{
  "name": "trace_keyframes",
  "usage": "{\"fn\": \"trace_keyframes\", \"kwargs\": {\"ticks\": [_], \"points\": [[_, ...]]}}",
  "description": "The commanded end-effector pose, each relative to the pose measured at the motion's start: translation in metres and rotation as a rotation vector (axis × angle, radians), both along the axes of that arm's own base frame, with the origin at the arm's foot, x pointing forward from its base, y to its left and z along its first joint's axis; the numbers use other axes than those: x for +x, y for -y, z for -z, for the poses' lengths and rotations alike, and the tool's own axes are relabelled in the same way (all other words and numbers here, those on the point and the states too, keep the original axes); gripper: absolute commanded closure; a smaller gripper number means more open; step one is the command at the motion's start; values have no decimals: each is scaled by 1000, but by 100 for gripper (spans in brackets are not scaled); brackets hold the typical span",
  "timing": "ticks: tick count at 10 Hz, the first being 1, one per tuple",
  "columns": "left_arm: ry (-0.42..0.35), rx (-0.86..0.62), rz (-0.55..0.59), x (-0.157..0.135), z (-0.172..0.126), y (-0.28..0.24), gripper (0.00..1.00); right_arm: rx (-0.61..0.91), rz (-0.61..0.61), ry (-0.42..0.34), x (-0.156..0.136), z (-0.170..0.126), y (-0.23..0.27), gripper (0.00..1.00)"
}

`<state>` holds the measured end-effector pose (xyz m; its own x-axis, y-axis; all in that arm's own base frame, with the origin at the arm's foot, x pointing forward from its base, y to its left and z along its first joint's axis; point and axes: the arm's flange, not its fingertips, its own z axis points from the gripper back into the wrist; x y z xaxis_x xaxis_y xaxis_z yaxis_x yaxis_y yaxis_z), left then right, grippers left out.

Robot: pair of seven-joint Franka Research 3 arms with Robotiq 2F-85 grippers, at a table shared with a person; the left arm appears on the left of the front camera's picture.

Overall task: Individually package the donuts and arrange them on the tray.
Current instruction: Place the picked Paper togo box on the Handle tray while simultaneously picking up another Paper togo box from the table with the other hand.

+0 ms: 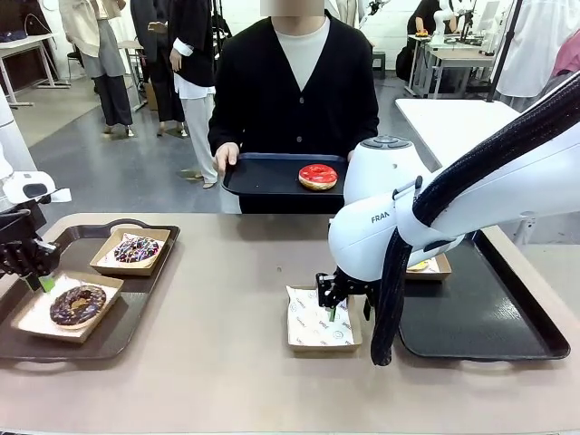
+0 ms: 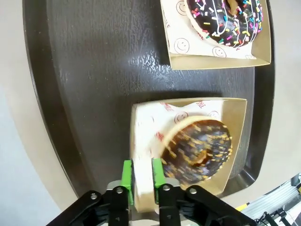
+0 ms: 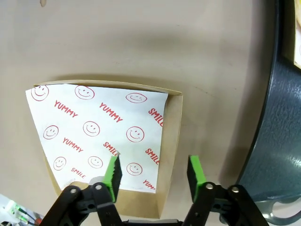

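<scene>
- My left gripper (image 2: 140,181), at the bottom of its wrist view, has its fingers narrow, pinching the near wall of a paper box (image 2: 237,136).
- That box holds the dark chocolate donut (image 2: 197,150), tilted against the lining, on the brown tray (image 2: 84,94).
- My right gripper (image 3: 154,170) stands wide, straddling the right wall of an empty lined box (image 3: 171,141) on the table (image 3: 141,42).
- The sprinkled donut (image 2: 225,19) sits boxed at upper right.
- The person's dark tray (image 1: 263,177), upper centre in front view, carries the red-glazed donut (image 1: 318,177).
- I judge donuts soft, with glaze that smears; better lifted by the stiff box wall.
</scene>
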<state>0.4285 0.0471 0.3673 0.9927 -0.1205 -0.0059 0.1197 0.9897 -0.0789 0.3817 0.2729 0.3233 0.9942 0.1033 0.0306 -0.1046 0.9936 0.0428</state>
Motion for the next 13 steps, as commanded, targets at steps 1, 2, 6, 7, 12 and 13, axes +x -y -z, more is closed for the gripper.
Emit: {"fn": "trace_keyframes", "kwargs": {"ticks": [1, 2, 6, 7, 12, 13], "points": [[15, 3, -2, -3, -3, 4, 0, 48, -13, -2, 0, 4, 0, 63], [20, 1, 9, -5, -5, 6, 0, 54, -12, 1, 0, 4, 0, 100], [21, -13, 18, -8, -13, 6, 0, 64, -7, -4, -2, 3, 3, 100], [21, -21, 18, -9, -13, 6, 0, 62, -9, -2, -3, 0, 3, 100], [9, -100, 19, -13, -19, 5, 0, 76, -34, -12, -15, -27, 10, 100], [-13, -194, 25, -16, -26, 5, 0, 88, -52, -17, -19, -45, 17, 100]]}}
